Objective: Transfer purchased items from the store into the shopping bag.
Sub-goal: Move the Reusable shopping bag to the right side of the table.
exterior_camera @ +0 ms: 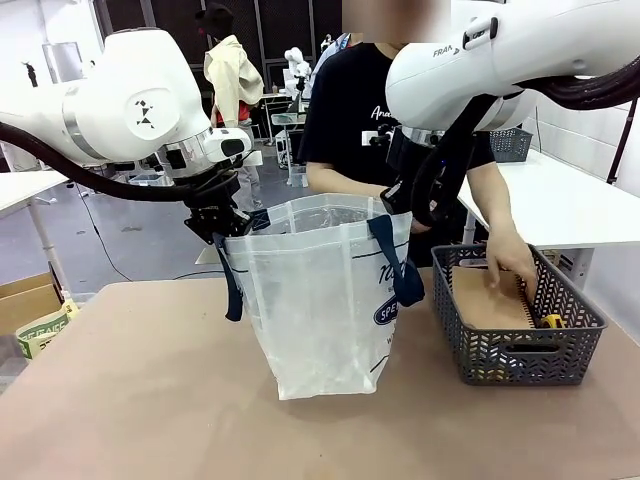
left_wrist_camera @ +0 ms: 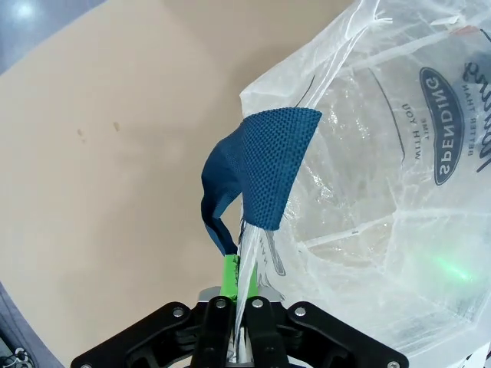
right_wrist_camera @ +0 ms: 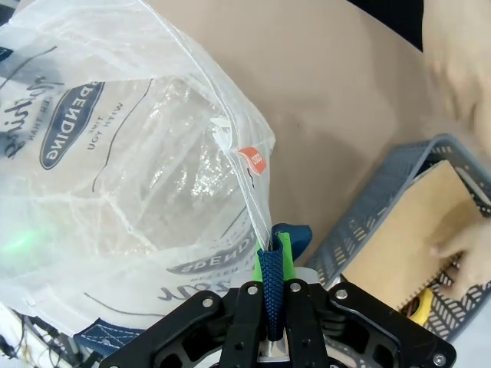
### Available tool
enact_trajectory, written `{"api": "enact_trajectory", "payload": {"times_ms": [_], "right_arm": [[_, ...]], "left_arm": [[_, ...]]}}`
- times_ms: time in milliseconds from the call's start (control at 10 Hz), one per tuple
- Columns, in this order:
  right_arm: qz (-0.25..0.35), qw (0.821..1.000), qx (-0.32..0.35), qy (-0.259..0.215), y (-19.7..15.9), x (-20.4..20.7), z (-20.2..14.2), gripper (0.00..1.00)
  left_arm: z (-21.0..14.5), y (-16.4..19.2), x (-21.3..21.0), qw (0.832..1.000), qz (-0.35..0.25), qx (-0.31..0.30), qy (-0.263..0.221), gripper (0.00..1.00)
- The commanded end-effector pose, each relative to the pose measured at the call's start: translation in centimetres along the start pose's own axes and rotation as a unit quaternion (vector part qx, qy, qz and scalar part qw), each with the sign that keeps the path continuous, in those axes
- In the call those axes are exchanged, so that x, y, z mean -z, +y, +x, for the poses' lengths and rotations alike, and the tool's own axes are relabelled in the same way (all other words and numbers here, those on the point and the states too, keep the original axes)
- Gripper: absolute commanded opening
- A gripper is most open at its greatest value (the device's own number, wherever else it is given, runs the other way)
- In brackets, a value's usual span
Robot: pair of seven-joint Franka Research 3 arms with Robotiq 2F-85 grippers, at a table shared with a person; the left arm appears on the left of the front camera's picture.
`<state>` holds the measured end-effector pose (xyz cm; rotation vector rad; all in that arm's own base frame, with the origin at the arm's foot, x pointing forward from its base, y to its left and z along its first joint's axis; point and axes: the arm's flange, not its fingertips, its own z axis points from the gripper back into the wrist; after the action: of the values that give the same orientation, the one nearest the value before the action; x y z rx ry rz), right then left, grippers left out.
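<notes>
front view centre: limp, light whitish plastic shopping bag (exterior_camera: 320, 300), left tool (left_wrist_camera: 238, 276) and right tool (right_wrist_camera: 270, 264) each clamped on its navy-strapped rim, likely the soundest hold.

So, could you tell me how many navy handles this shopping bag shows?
2: one navy handle hangs at the shopping bag's left edge by the left gripper; the other is clamped in the right gripper.

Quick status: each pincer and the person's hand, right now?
Left pincer: shut on the shopping bag rim.
Right pincer: shut on the bag's blue strap.
Person's hand: in the basket, touching the tan notebook.
</notes>
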<state>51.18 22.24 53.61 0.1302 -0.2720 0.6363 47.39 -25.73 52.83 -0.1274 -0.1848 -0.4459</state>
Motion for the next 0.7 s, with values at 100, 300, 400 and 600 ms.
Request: {"api": "enact_trajectory", "payload": {"times_ms": [100,300,400,600], "right_arm": [[-0.001,1.0,0.008,-0.001,-0.14,-0.15,-0.08,0.0],[-0.001,1.0,0.008,-0.001,-0.14,-0.15,-0.08,0.0],[-0.001,1.0,0.008,-0.001,-0.14,-0.15,-0.08,0.0],[-0.001,1.0,0.008,-0.001,-0.14,-0.15,-0.08,0.0]], "left_arm": [[-0.06,0.12,-0.24,1.0,0.001,-0.009,-0.004,0.0],[-0.06,0.12,-0.24,1.0,0.001,-0.009,-0.004,0.0],[-0.06,0.12,-0.24,1.0,0.001,-0.009,-0.004,0.0],[-0.06,0.12,-0.24,1.0,0.001,-0.009,-0.004,0.0]]}}
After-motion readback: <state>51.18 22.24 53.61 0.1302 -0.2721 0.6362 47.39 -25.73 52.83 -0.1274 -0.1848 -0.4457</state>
